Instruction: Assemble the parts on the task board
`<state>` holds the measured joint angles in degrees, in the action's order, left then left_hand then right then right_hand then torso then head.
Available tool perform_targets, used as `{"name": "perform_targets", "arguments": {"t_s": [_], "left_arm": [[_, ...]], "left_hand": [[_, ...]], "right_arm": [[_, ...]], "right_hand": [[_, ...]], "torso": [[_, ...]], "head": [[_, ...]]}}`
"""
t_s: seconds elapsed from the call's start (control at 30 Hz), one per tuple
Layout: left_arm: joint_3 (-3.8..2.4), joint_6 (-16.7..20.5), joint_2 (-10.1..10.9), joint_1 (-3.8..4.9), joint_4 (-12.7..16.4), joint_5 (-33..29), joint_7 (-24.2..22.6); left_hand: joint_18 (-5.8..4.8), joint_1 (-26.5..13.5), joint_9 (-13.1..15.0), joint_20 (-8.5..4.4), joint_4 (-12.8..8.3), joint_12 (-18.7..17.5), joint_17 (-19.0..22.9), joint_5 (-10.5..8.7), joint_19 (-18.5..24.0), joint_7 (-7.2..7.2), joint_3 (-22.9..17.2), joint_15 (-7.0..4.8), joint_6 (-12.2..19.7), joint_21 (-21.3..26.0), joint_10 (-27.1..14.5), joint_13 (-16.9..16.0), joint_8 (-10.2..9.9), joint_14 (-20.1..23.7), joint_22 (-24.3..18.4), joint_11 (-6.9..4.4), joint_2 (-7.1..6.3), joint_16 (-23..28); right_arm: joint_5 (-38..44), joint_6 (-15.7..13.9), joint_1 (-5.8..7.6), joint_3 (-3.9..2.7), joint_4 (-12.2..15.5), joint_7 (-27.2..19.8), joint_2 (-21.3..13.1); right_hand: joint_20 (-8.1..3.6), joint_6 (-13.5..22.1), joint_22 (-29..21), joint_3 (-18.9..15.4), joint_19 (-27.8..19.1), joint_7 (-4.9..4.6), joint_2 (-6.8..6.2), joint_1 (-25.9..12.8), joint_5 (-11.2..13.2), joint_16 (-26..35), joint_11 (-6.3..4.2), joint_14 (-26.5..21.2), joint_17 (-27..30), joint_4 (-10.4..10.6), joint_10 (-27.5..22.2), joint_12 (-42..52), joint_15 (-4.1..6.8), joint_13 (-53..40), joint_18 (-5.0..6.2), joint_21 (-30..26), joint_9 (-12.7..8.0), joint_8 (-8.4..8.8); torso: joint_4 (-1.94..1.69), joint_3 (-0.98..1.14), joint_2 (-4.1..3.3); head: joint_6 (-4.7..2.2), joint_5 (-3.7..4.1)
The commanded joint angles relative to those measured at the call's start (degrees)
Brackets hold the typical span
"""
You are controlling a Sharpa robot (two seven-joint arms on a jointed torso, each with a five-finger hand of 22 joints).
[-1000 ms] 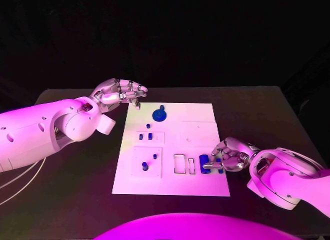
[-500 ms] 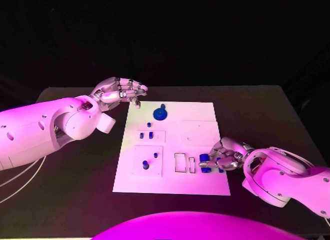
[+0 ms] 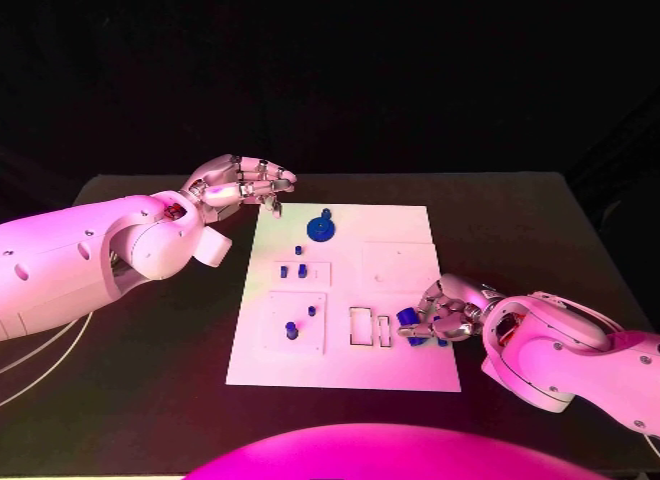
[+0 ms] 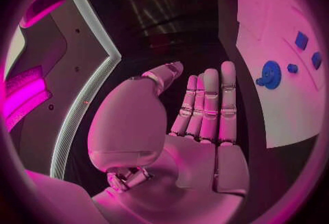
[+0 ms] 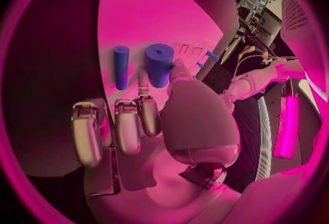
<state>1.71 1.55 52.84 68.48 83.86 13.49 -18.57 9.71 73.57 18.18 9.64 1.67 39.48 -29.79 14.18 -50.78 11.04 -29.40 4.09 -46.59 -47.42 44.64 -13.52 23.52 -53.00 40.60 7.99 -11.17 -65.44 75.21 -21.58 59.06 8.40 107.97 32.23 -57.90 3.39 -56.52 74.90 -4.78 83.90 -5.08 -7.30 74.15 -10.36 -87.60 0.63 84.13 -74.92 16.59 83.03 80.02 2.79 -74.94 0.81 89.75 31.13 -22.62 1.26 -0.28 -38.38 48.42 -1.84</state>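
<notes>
The black table (image 3: 157, 400) carries the white task board (image 3: 395, 265), which lies between the two hands. The left arm (image 3: 71, 265) ends just off the board's far corner. The right arm (image 3: 575, 350) comes in at the board's right side.

The left hand (image 3: 241, 185) hovers just beside the far corner of the task board, apart from it. Its fingers (image 4: 209, 103) are gently curled, with the thumb held apart from them; nothing is in its grasp. The round blue part (image 3: 319, 230) with a small tab stands on the board near this hand, and the left wrist view shows it (image 4: 270, 74) just off the fingertips.

The right hand (image 3: 448, 312) hovers over the right side of the board with its fingers (image 5: 126, 125) curled down toward the surface. A thick blue cylinder (image 5: 159, 63) lies right at the tip of the thumb; the hand pinches it. A thinner blue rod (image 5: 120, 67) lies just beside the cylinder, off the curled fingertips.

Small blue pegs (image 3: 291, 271) stand in recesses mid-board, well apart from both hands.
</notes>
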Motion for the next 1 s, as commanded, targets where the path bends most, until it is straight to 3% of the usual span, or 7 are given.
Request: {"name": "perform_targets", "arguments": {"t_s": [0.03, 0.2, 0.47, 0.8, 1.0], "left_arm": [[-0.03, -1.1, -0.1, 0.02, 0.2, -0.4, -0.5], [-0.02, -1.1, -0.1, 0.02, 0.2, -0.4, -0.5], [-0.02, -1.1, -0.1, 0.02, 0.1, -0.4, -0.4], [-0.02, -1.4, -0.2, 0.02, 0.0, -0.4, -0.3], [-0.01, -1.4, -0.3, 0.02, 0.0, -0.4, -0.2]], "left_hand": [[0.82, 0.0, 0.1, 0.10, 0.0, 0.2, 0.1, -0.03, -0.1, -0.11, 0.1, 0.05, 0.1, 0.3, -0.4, 0.1, 0.2, 0.4, -0.1, -0.17, 0.44, -0.4], [0.83, 0.2, 0.1, 0.09, -0.1, 0.2, 0.1, -0.03, -0.1, -0.12, 0.1, 0.04, 0.1, 0.3, -0.4, 0.1, 0.3, 0.4, -0.1, -0.17, 0.48, -0.4], [0.83, 0.2, 0.1, 0.08, -0.1, 0.2, 0.1, -0.02, -0.1, -0.12, 0.1, 0.04, 0.1, 0.3, -0.4, 0.1, 0.3, 0.4, -0.1, -0.18, 0.50, -0.4], [0.83, 0.5, 0.1, 0.06, -0.1, 0.3, 0.1, 0.02, -0.2, -0.13, 0.0, 0.02, 0.1, 0.4, -0.4, 0.1, 0.3, 0.5, -0.2, -0.18, 0.64, -0.4], [0.83, 0.5, 0.1, 0.06, -0.1, 0.3, 0.1, 0.02, -0.2, -0.13, 0.0, 0.02, 0.1, 0.4, -0.4, 0.1, 0.4, 0.5, -0.2, -0.18, 0.65, -0.4]], "right_arm": [[-0.1, 3.7, -0.72, 0.68, -0.4, 2.8, 0.2], [-2.3, 0.7, -0.73, 0.68, -0.1, 2.3, 0.0], [-7.1, -4.6, -0.21, 0.57, 1.1, -0.5, -0.4], [-11.4, -5.8, 2.25, 0.36, 2.9, -4.7, -0.1], [-13.0, -4.2, 3.26, 0.32, 3.4, -5.2, 1.3]], "right_hand": [[-0.39, -0.2, 15.1, 0.9, 6.1, 0.29, 0.80, 2.2, -0.2, -0.4, -0.12, 4.8, -10.1, 0.0, 0.4, 0.2, 0.41, -6.2, -0.81, 0.3, -2.4, -0.34], [-0.69, -1.4, 15.1, 3.0, 6.1, 0.87, 1.54, 3.5, -3.8, -0.6, -0.63, 4.9, -10.6, 0.1, 1.1, 1.0, 0.80, -7.1, -0.81, 0.3, -2.9, -0.82], [-1.10, -2.9, 15.1, 4.0, 6.1, 1.52, 2.90, 1.5, -5.4, -0.9, -1.20, 5.1, -11.3, 0.2, 1.9, 1.7, 1.28, -7.9, -0.81, 0.3, -3.3, -1.41], [-1.33, -3.4, 15.1, 4.4, 6.1, 1.80, 3.80, -0.6, -6.3, -1.0, -1.46, 5.1, -11.5, 0.2, 2.4, 2.2, 1.50, -8.5, -0.81, 0.3, -3.6, -1.70], [-1.51, -3.8, 15.1, 5.1, 6.1, 2.07, 4.92, -2.1, -7.0, -1.0, -1.70, 5.2, -11.7, 0.2, 2.8, 2.7, 1.70, -9.0, -0.81, 0.3, -3.8, -1.98]], "torso": [[0.00, 0.03, -0.03], [-0.01, 0.07, -0.06], [0.01, 0.05, -0.07], [-0.02, 0.05, -0.04], [0.00, 0.00, -0.05]], "head": [[-0.09, 0.09], [-0.07, 0.08], [-0.19, 0.13], [-0.33, 0.10], [-0.29, 0.19]]}}
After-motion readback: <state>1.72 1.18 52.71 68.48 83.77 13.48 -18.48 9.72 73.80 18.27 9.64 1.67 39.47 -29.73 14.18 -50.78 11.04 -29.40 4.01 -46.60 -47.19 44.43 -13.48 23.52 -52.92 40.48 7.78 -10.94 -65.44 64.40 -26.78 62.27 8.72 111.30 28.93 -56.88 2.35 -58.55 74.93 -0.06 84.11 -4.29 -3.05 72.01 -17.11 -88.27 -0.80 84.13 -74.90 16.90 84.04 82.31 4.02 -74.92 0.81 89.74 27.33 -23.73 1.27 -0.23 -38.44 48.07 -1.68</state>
